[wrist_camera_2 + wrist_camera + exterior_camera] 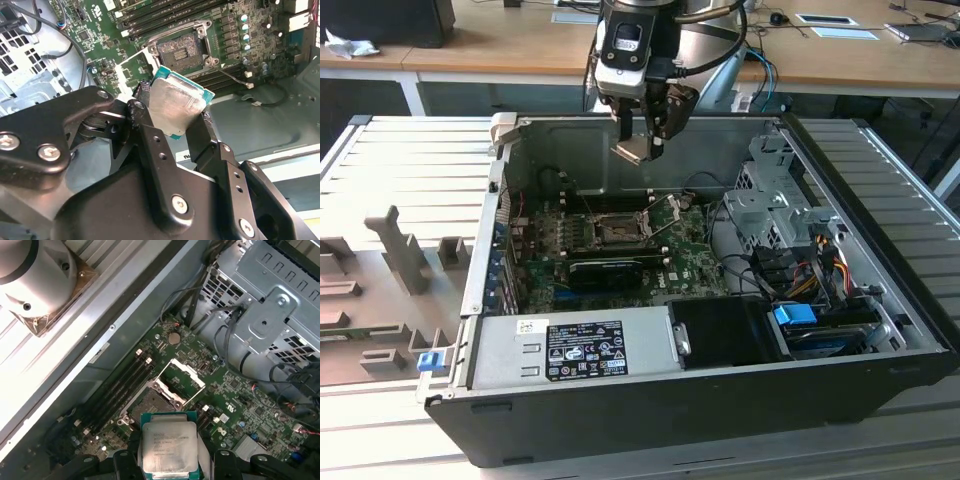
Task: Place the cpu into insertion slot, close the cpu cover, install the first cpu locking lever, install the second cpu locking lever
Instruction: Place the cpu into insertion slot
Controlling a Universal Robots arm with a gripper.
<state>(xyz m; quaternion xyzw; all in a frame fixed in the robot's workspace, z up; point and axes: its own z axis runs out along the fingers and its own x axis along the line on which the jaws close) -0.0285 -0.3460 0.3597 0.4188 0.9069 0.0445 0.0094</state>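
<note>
The cpu [634, 150], a thin square chip with a green edge and a dull silver top, hangs above the open computer case. My gripper [642, 140] is shut on it. In both wrist views the black fingers [145, 120] clamp two opposite edges of the cpu [176, 105] [169, 446]. The insertion slot [616, 231] [182, 49] [150, 404] lies bare on the green motherboard, below the chip and well apart from it. The cpu cover [666, 209] [184, 374] [131, 70], a silver frame, stands swung open beside the slot.
A long black card [616, 268] lies on the board just in front of the slot. The power supply [570, 345] sits at the case's front and a metal drive cage [775, 190] with cables on the exterior view's right. A grey slatted table with fixtures [395, 255] lies to the left.
</note>
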